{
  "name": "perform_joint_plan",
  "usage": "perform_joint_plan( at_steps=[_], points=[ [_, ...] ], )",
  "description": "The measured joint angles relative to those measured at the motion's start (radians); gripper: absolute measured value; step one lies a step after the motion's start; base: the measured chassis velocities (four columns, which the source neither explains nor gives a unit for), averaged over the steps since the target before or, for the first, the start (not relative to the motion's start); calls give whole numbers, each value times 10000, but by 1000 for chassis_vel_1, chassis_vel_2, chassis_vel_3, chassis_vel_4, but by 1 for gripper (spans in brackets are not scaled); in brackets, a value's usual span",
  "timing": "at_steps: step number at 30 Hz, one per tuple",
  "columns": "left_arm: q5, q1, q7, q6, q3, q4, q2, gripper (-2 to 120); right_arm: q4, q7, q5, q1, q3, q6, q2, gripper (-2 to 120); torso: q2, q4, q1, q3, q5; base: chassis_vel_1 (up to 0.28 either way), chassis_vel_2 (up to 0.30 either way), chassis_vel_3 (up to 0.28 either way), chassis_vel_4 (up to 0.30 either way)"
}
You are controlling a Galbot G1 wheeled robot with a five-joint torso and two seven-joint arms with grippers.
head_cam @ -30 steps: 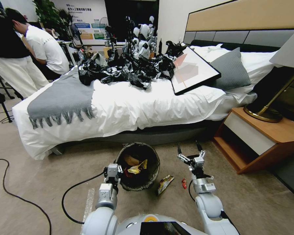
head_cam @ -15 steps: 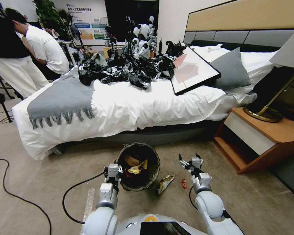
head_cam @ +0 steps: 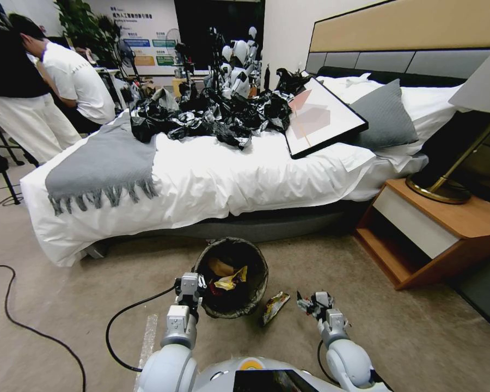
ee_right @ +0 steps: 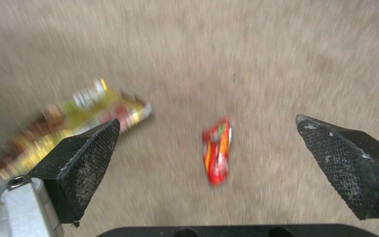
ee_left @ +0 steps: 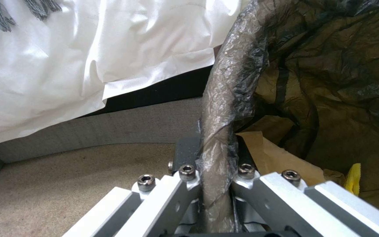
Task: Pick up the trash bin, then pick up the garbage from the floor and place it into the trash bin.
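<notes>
Bin [head_cam: 231,277] gripped at rim by left tool [ee_left: 215,184] | right tool [ee_right: 207,154] wide above red wrapper [ee_right: 216,151] | snack packet [head_cam: 275,306] also left, frame bottom-centre

The right pincer [ee_right: 207,144] hangs wide open over bare carpet [ee_right: 251,49], and a small red wrapper [ee_right: 216,150] lies between its pads with free floor on both sides. A shiny snack packet [ee_right: 84,112] lies just beside one pad, crowding that side. Beyond the packet stands the trash bin [head_cam: 231,277], its rim clamped by the left pincer [ee_left: 215,168]. Ahead of both pincers the bed [head_cam: 201,179] blocks the way, and the nightstand [head_cam: 430,228] stands well off the right pincer's outer side.
</notes>
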Motion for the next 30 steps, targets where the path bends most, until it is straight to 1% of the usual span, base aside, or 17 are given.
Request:
perform_joint_plan(
  at_steps=[4,7,20,25,30],
  points=[
    [-2,-6,-1,-3,-8,0,-8,0,-478,-375,-36,59,10,-30,-8,100,0,0,0,0,0,0,0,0,0],
    [-3,-10,0,-2,-16,0,-18,0,-844,-459,-86,139,-4,1,37,100,0,0,-1,-1,1,0,0,0,0],
    [38,60,-2,-11,-29,-36,-38,0,-2725,-815,-511,1238,-29,817,285,100,0,0,0,0,0,0,0,0,0],
    [69,108,-7,-21,-47,-56,-53,0,-3160,-864,-520,1638,-26,975,303,100,0,0,0,0,0,0,0,0,0],
    [82,111,-7,-26,-48,-56,-70,0,-3309,-877,-490,1779,-16,1014,335,100,0,0,0,0,0,0,0,0,0]
  ],
)
